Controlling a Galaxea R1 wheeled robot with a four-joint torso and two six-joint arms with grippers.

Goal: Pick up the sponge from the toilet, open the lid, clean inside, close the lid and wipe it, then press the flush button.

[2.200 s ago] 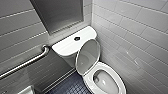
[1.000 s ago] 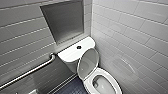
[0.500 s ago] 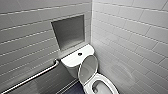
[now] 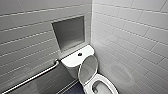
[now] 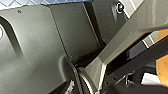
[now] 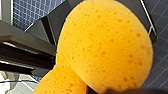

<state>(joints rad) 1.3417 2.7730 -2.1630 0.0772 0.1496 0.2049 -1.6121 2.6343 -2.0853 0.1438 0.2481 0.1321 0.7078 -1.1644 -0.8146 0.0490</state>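
Tiled floor (image 6: 27, 12), sponge (image 6: 105, 47) in right pincer (image 6: 97, 90)

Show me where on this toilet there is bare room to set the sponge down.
The tank cover is bare on both sides of the flush button, with the wider patch toward the grab bar. The wall niche above it looks bare too. It is crowded in front: the raised lid leans back at the tank's edge, over the open bowl.

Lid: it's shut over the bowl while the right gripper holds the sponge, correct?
No: the lid is raised, standing in front of the tank, as the head view shows. The sponge is held as you say.
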